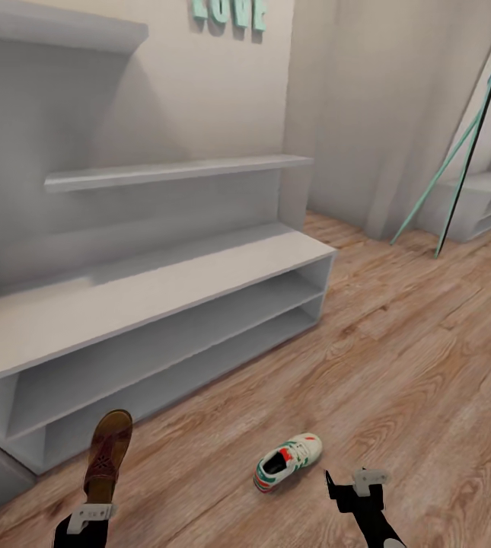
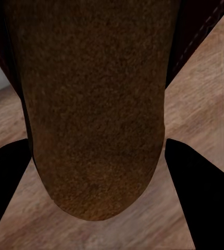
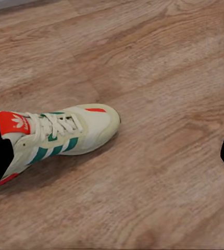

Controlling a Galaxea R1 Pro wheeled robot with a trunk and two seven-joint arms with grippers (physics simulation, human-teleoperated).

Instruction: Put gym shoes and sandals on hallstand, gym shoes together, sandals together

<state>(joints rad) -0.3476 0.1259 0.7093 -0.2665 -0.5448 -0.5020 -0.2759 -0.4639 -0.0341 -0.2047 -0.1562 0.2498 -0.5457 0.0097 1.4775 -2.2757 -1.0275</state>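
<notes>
The sandal (image 1: 108,454) stands clamped in the left gripper (image 1: 90,516), at seven o'clock in the head view, toe toward the grey rack (image 1: 146,293). It looks stiff-soled and light, best pinched across the sole. A gym shoe (image 1: 288,461) lies on the floor (image 1: 412,365) at five o'clock, padded and light, beside the right gripper (image 1: 349,484), fingers spread.

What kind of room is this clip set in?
Most likely a home entrance hallway. A low grey shoe rack with open shelves stands against the wall below teal "LOVE" letters, a sneaker lies on the wood-plank floor, and the left gripper holds a brown sandal.
</notes>
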